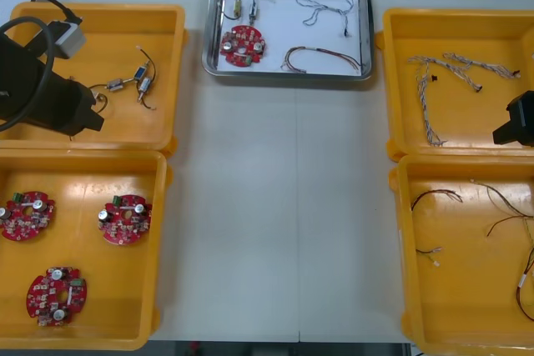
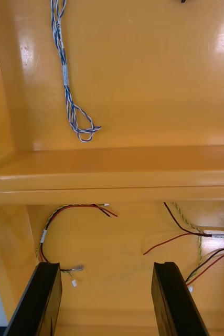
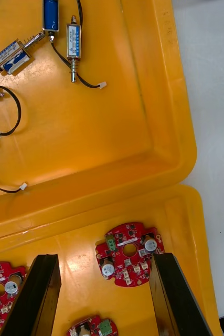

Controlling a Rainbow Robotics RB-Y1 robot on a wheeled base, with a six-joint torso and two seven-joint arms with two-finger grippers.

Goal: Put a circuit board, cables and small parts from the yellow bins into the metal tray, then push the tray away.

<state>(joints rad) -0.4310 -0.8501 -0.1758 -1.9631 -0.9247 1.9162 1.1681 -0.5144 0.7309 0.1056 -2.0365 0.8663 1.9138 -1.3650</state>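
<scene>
Metal tray (image 1: 284, 75) at 12 o'clock on bench (image 1: 250, 206), white inside. Red circuit board (image 1: 243, 45) at its 8 o'clock, small metal parts (image 1: 244, 7) at 11, twisted cable (image 1: 325, 12) at 1, red and yellow cable (image 1: 321, 57) at 4.

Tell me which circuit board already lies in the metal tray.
The lone board inside the tray, in its left half; the other three sit in the near-left yellow bin.

Bare table (image 1: 275, 206) between yellow bins (image 1: 83, 248) lies open up to metal tray (image 1: 279, 22).

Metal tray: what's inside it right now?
Inside the metal tray: one red circuit board, two small metal parts, a blue and white cable, a red and yellow cable. Whatever lies under the board is covered.
</scene>
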